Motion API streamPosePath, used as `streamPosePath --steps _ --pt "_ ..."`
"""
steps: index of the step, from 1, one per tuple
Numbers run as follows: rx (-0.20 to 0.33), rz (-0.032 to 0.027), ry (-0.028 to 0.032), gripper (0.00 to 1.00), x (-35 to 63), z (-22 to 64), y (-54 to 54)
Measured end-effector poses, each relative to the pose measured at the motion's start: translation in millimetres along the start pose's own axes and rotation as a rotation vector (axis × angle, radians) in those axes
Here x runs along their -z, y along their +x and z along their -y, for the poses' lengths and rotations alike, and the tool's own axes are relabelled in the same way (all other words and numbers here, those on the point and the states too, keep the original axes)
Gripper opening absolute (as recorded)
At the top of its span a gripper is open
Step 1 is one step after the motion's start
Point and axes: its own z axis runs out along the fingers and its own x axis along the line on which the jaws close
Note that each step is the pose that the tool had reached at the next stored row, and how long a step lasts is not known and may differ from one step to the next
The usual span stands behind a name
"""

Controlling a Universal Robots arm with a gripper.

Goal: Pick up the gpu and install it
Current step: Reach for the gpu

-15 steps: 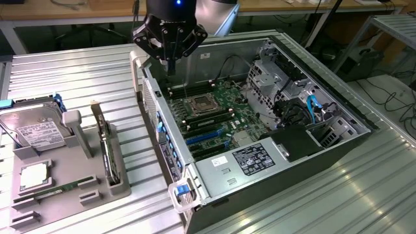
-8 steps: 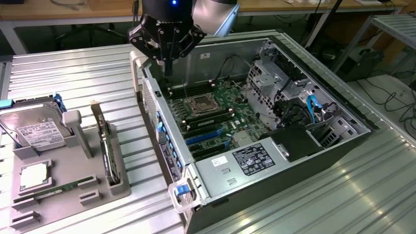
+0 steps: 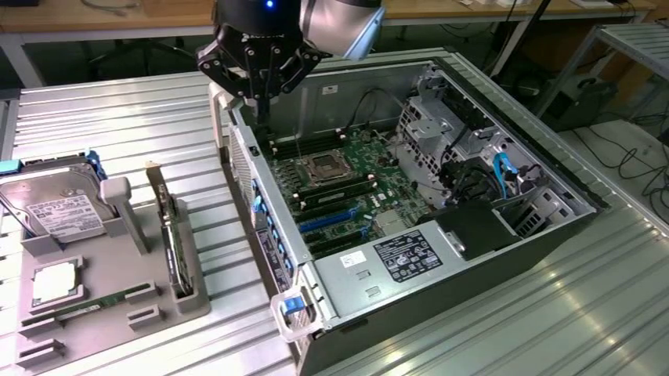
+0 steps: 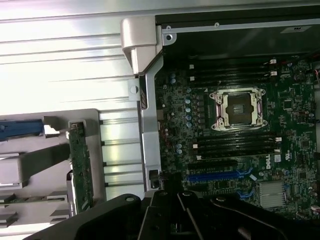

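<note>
Your gripper (image 3: 262,106) has its jaws together, holding nothing, above the back corner of the computer case (image 3: 439,329). The gpu (image 3: 168,227) stands edge-on in the grey holder (image 3: 193,301) beyond the case wall, toward the exterior view's left. Its long axis runs roughly parallel to that wall.

Bench (image 3: 544,313): ribbed silver metal slats, with bright glare at the lower right of the frame. Along the upper edge, a long wooden table (image 3: 125,17) on pale legs, with the floor (image 3: 74,59) dark beneath it. Upper right: grey metal rack (image 3: 638,39). Right edge: loose cables (image 3: 632,160) lying on the floor.
</note>
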Motion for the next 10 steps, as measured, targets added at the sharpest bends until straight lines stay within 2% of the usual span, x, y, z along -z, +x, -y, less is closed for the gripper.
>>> streamPosePath --steps 10 --pt "0.000 0.0000 0.0000 0.11 0.3 1.0 9.4"
